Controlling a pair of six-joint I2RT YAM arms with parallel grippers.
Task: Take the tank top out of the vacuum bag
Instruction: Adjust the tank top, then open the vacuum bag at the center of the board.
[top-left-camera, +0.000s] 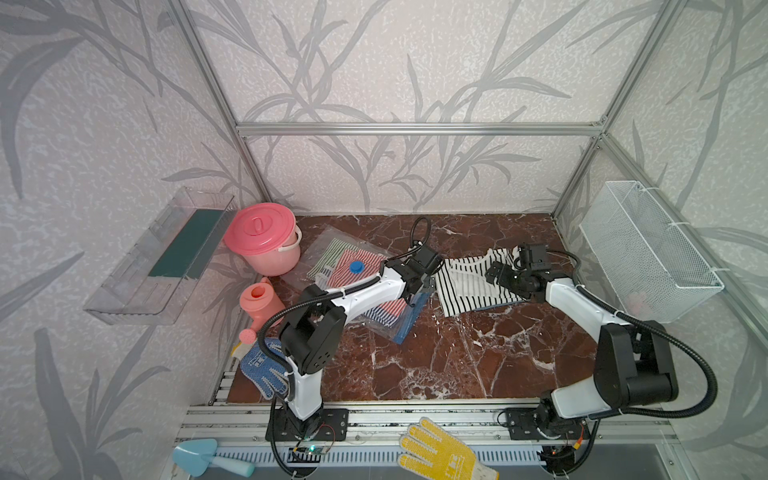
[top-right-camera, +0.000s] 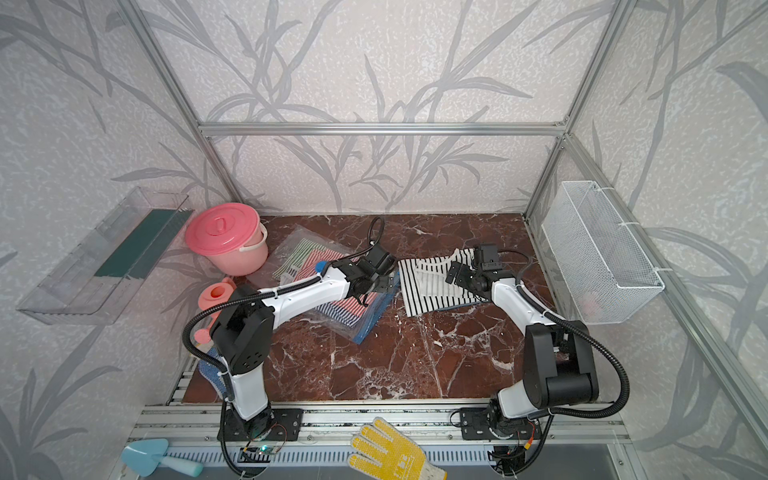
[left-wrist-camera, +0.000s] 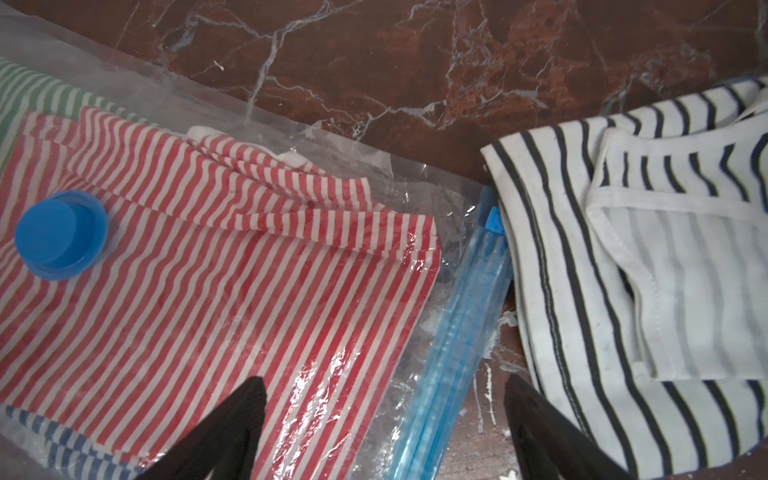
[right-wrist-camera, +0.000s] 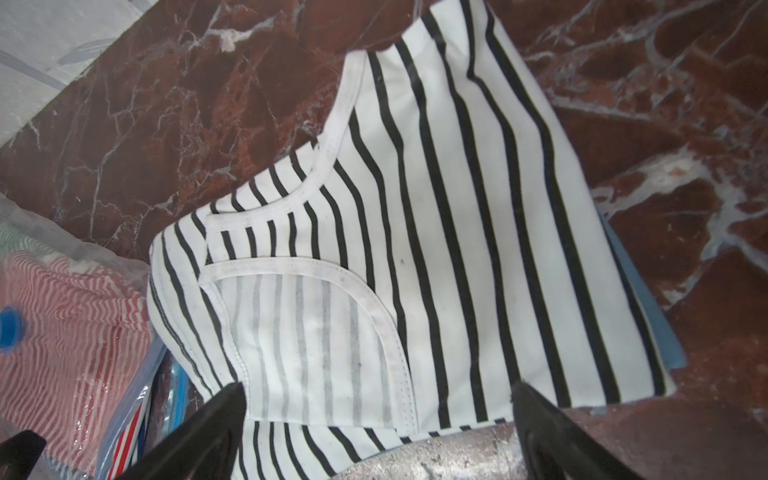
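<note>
Tank top (top-left-camera: 465, 286) outside bag (top-left-camera: 409, 322), glove (top-left-camera: 440, 451) stamp illegible

My arms are white shells between bulky black joints: left arm (top-left-camera: 365, 291) centre-left of the frame, right arm (top-left-camera: 569, 299) toward the right. A black ribbed cable (top-left-camera: 262, 332) runs along each, fastened with white ties. My black base plates (top-left-camera: 336, 424) show screw heads, low in the frame. My left gripper (left-wrist-camera: 384, 380) has black tapered fingers (left-wrist-camera: 232, 428).

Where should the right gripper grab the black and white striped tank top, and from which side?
Probably the curved white hem band of the tank top, from above: the shirt lies flat on the table, and that doubled seam gives a ridge to pinch. The right gripper hovers open over it.
</note>
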